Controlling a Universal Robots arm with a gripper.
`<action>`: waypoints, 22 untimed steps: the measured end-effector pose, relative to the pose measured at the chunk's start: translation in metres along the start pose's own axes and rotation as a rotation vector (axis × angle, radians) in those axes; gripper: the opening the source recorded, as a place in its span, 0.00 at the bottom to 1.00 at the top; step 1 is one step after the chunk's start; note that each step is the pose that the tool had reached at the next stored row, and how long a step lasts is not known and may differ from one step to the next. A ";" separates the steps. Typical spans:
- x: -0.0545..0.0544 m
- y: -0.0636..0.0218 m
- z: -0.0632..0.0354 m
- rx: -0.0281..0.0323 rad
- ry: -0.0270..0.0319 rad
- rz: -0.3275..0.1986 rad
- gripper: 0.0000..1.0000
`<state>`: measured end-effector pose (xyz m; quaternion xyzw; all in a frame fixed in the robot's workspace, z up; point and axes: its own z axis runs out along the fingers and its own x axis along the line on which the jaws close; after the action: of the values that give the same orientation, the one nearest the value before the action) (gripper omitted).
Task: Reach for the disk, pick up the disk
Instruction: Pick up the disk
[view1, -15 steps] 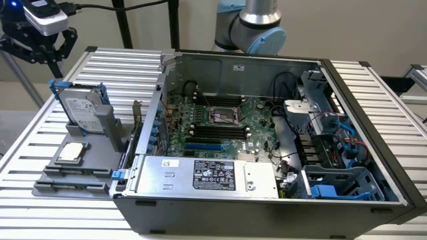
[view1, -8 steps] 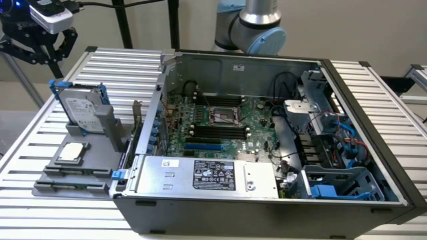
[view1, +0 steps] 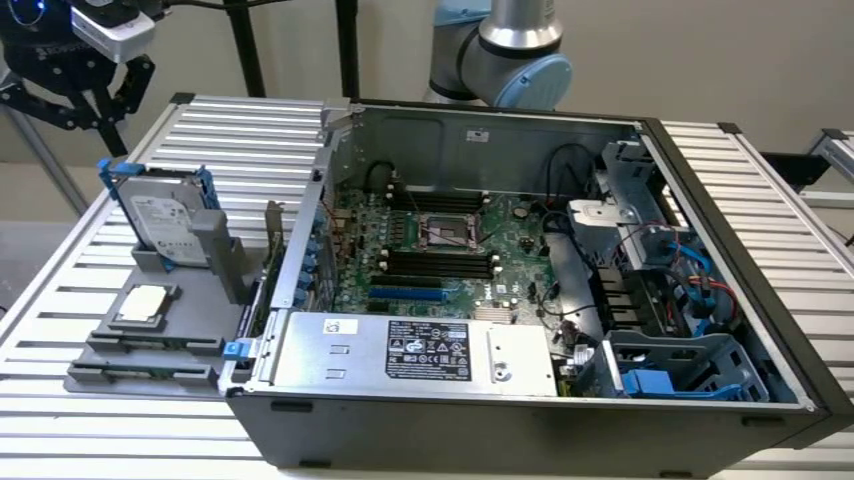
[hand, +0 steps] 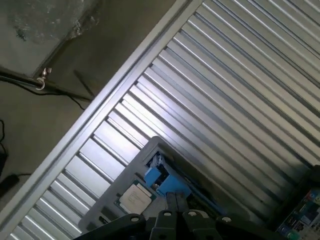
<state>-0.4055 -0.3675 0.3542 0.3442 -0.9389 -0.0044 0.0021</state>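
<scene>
The disk (view1: 167, 225) is a silver-grey hard drive with a white label in a bright blue caddy. It stands on edge in a grey holder (view1: 187, 335) on the slatted table, at the exterior view's left. My gripper (view1: 83, 120) hangs just above and beyond the disk, near that view's top left corner. Its black fingers are closed and hold nothing. In the wrist view the disk's blue caddy edge (hand: 165, 181) lies a little below, just past my fingertips (hand: 170, 199).
A small square CPU chip (view1: 144, 305) rests on the grey holder in front of the disk. An open computer case (view1: 747, 330) takes up the middle and right, with a silver power supply (view1: 414, 350) at its front. The table edge (hand: 80, 125) and floor lie beside the holder.
</scene>
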 end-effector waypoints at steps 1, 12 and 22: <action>0.000 0.0000 0.0000 0.0000 0.0002 -0.016 0.11; 0.000 0.0001 0.0000 0.0001 0.0019 -0.192 0.11; 0.000 0.0000 0.0000 0.0001 0.0032 -0.347 0.11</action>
<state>-0.4055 -0.3675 0.3542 0.5011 -0.8654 -0.0041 0.0028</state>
